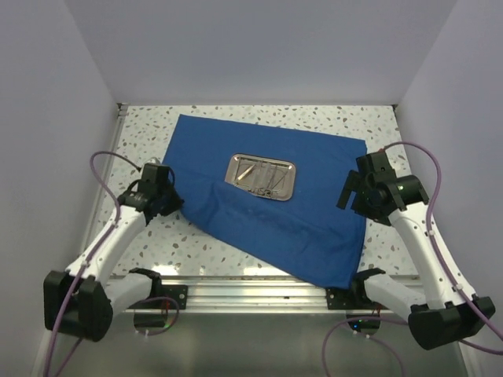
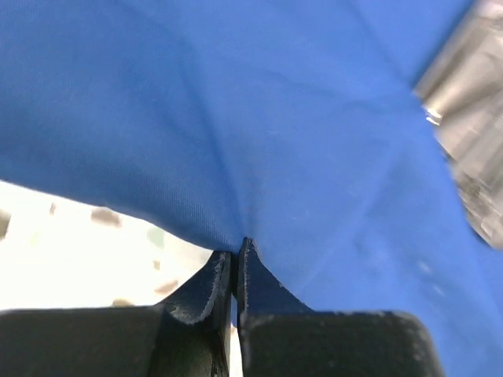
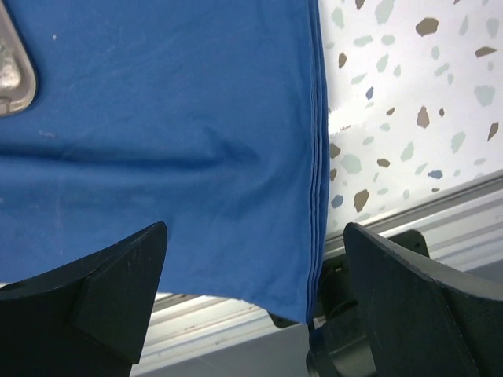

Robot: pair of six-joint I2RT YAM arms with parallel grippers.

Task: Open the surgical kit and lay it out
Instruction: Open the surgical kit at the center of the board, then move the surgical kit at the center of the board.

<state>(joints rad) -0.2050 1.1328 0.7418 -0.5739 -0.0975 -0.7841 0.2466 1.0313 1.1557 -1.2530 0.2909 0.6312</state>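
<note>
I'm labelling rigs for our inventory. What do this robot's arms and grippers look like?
The left arm and right arm have white tubular links with bulky black joints. A thin purple cable loops beside each. The left gripper and right gripper are matt black with wedge-shaped fingers. No markings are readable.

A plain royal-blue cloth wrap (image 1: 314,224) frames a shiny silver tray (image 1: 281,170) on a white worktop (image 1: 149,129) speckled grey, brown and green, as white-and-black arms (image 1: 110,243) trail purple cables (image 1: 104,154).
</note>
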